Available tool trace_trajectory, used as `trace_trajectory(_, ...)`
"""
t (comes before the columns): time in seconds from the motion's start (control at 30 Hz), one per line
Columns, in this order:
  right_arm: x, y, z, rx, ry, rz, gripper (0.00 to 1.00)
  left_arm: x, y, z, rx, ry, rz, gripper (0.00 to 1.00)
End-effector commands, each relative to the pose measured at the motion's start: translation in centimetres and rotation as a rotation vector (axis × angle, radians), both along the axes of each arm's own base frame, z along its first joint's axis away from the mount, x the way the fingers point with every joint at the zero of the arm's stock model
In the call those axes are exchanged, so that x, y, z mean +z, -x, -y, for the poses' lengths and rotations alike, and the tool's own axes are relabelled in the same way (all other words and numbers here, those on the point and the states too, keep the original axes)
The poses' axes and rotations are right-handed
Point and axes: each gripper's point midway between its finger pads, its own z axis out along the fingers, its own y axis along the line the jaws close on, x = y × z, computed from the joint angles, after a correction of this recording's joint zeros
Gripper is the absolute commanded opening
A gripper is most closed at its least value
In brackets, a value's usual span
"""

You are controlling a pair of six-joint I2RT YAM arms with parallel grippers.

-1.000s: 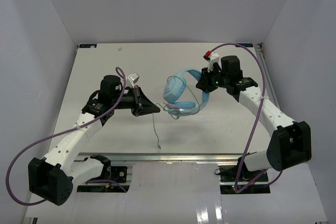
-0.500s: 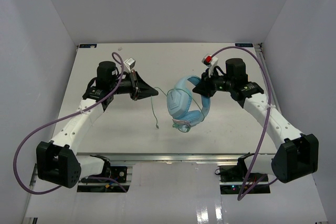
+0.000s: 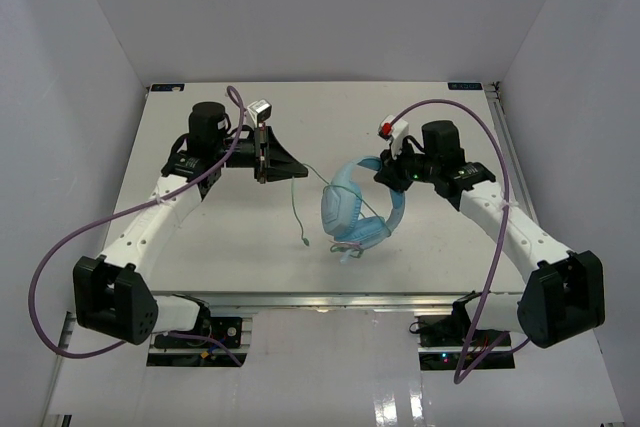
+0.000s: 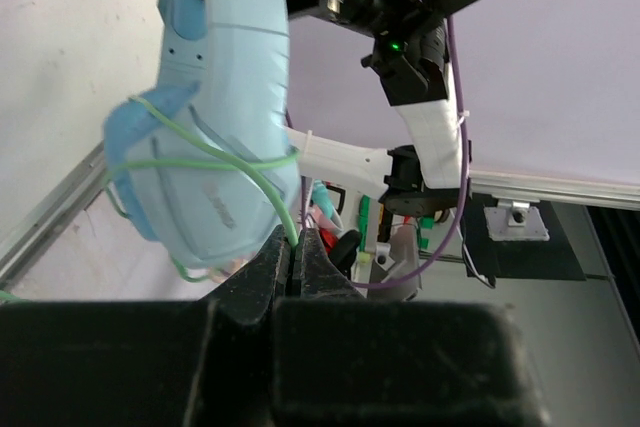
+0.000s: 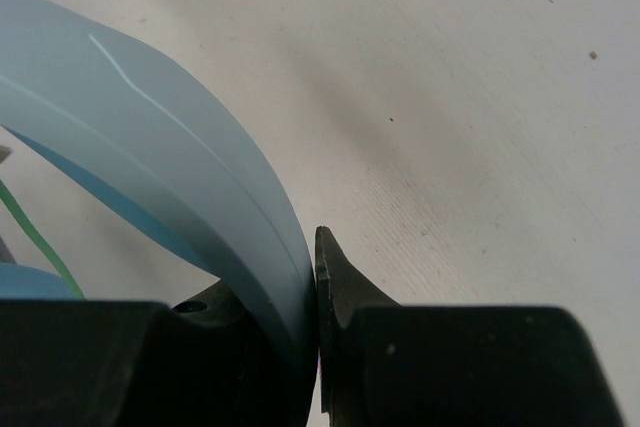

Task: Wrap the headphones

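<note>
The table (image 3: pixel 200 237) is flat and white, with small specks in the right wrist view. Plain pale walls (image 3: pixel 320 7) stand on three sides. A metal rail (image 3: pixel 330 299) runs along the near edge.

The headphones (image 3: pixel 355 209) are over the middle of the table, a bit to the right. The right gripper (image 5: pixel 312 287) is pinched tight on the blue headband (image 5: pixel 150 147) and holds them up. I cannot tell if the low cup touches the table.

The left gripper (image 4: pixel 297 252) is closed on the thin green cable (image 3: pixel 292 209). One part runs across to the headphones and loops around a cup. The loose end hangs free above the table.
</note>
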Motion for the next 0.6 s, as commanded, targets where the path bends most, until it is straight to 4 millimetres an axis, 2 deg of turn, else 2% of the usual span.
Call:
trace_trajectory(0.0,0.3,-2.6,1.3,-0.085,0.068,0.111,0.08,4.7,2.9,-0.3,-0.070,0.077,0.095,0.04)
trace_trajectory(0.17,0.9,-3.4,0.9,-0.108,0.125,0.193,0.08,4.6,2.9,-0.1,-0.071,0.080,0.042,0.08)
trace_trajectory(0.37,1.2,-4.5,0.7,-0.162,0.158,0.225,0.08,4.6,2.9,0.1,-0.070,0.085,-0.019,0.07)
trace_trajectory(0.57,0.9,-5.7,0.7,-0.226,0.170,0.204,0.08,3.1,3.3,0.3,-0.044,0.070,-0.101,0.07)
